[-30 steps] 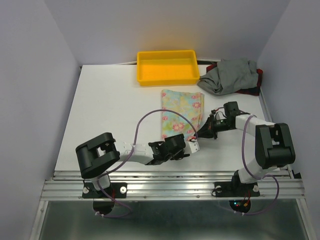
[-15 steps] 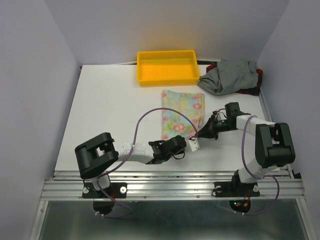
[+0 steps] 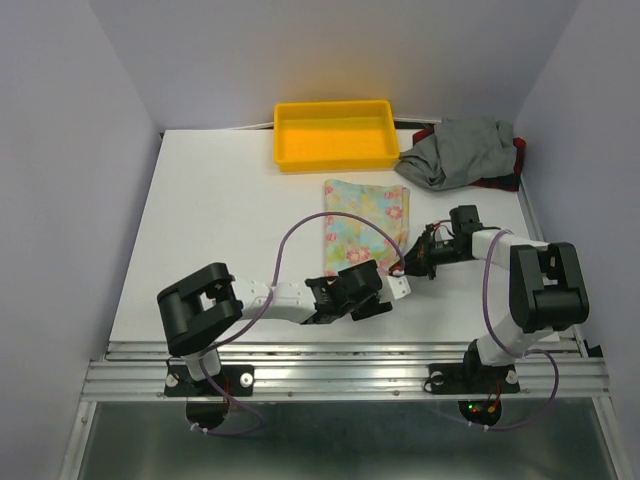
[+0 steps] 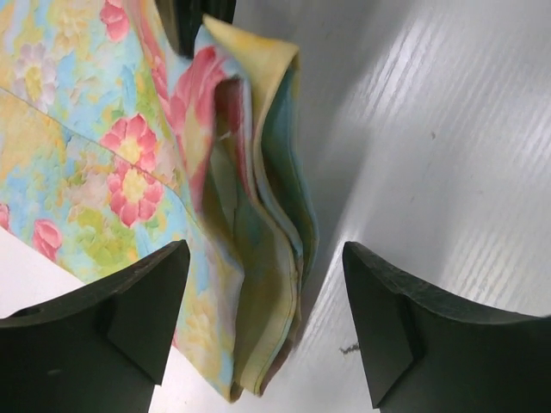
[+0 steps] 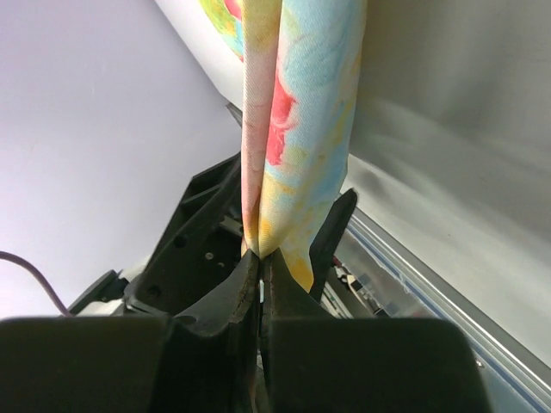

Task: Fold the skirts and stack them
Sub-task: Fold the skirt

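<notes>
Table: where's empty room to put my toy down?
Bare: the wide table patch left of the floral skirt and yellow tray. Crowded: the skirt's near right corner, where the left hand and right hand meet.

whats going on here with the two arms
Two robot arms are folding skirts. The right end effector is shut on an edge of the floral skirt; the left end effector is open, its jaws either side of the folded edge. The grey skirt lies heaped on the plaid skirt at the far right, not yet folded.

Bright, even light with soft shadows; a pale sheen streaks the white table (image 4: 448, 129) close up
</notes>
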`<state>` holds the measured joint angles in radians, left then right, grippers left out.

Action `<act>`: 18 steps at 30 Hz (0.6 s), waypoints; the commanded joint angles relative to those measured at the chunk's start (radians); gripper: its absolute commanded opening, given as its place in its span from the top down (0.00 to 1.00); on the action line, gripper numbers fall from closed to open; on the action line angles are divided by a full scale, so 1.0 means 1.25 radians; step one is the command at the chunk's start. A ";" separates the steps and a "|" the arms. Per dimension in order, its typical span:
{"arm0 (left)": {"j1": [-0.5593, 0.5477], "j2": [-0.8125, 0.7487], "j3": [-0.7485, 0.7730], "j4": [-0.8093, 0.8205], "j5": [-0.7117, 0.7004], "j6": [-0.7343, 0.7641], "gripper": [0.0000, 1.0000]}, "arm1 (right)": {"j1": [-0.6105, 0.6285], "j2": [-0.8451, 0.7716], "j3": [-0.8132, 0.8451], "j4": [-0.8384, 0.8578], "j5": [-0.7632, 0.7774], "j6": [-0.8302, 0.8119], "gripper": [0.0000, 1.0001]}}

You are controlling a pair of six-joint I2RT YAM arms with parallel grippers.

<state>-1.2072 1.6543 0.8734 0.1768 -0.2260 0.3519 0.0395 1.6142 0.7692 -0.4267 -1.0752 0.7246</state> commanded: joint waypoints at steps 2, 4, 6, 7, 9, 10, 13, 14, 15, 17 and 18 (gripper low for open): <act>-0.011 0.067 0.055 0.021 -0.040 -0.024 0.22 | -0.012 -0.029 -0.017 0.042 -0.038 0.053 0.99; -0.012 0.083 0.058 0.022 -0.052 -0.029 0.25 | -0.012 -0.036 -0.017 0.044 -0.044 0.068 0.99; -0.012 0.095 0.060 0.019 -0.088 -0.042 0.27 | -0.012 -0.040 -0.019 0.049 -0.048 0.073 0.99; -0.011 0.104 0.058 0.013 -0.099 -0.047 0.30 | -0.012 -0.043 -0.019 0.048 -0.049 0.074 0.99; -0.011 0.103 0.051 0.010 -0.120 -0.061 0.35 | -0.021 -0.046 -0.021 0.047 -0.052 0.076 0.99; -0.011 0.096 0.046 0.008 -0.125 -0.064 0.39 | -0.021 -0.047 -0.021 0.046 -0.053 0.074 0.99; -0.010 0.073 0.027 0.007 -0.131 -0.067 0.49 | -0.021 -0.046 -0.023 0.046 -0.050 0.067 0.99; -0.010 0.069 0.019 0.006 -0.132 -0.066 0.52 | -0.021 -0.041 -0.024 0.046 -0.050 0.063 0.99; -0.009 0.065 0.019 0.005 -0.132 -0.061 0.60 | -0.021 -0.037 -0.024 0.044 -0.049 0.061 0.99; 0.000 0.061 0.022 -0.004 -0.130 -0.057 0.70 | -0.021 -0.035 -0.024 0.044 -0.046 0.051 0.99; 0.004 0.060 0.027 -0.010 -0.126 -0.056 0.77 | -0.021 -0.035 -0.024 0.044 -0.046 0.046 0.99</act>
<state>-1.2152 1.7752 0.9146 0.1917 -0.3614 0.2935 0.0227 1.5917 0.7525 -0.3908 -1.0969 0.7994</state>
